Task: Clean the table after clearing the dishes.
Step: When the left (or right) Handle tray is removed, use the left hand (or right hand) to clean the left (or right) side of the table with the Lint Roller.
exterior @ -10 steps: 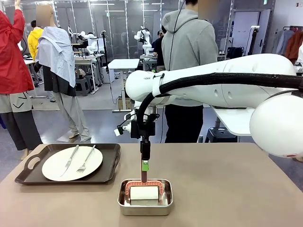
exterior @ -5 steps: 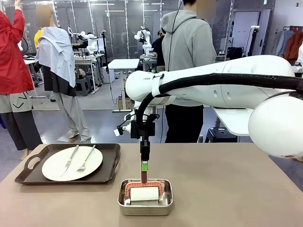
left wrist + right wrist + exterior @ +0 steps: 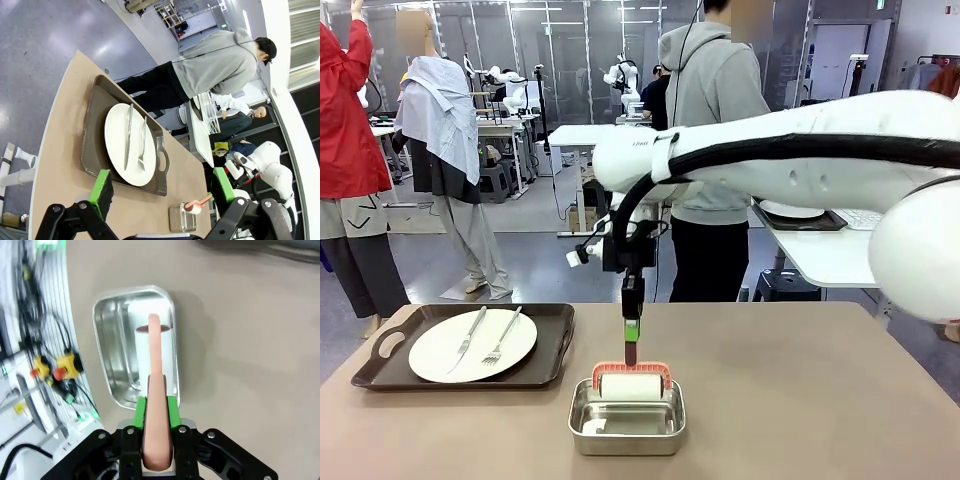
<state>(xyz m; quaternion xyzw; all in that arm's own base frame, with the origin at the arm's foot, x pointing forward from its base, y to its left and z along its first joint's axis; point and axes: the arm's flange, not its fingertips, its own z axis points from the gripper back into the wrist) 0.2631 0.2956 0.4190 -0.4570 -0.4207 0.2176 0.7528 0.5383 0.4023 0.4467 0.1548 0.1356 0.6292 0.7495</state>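
Front view: matte taupe tabletop (image 3: 800, 400), busy lab behind. White plate (image 3: 440, 362) with cutlery (image 3: 485, 335) on a dark tray (image 3: 552, 345) by its left edge. The right gripper (image 3: 631, 340) clamps a pink roller (image 3: 631, 387); the left gripper (image 3: 162, 184) gapes wide.

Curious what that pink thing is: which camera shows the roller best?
Front view: the whole roller hangs side-on from the right claw over the steel pan. The right wrist view looks down its handle; the left wrist view shows it tiny.

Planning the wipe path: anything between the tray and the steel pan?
Nothing: the front view shows only bare table between the tray and the steel pan.
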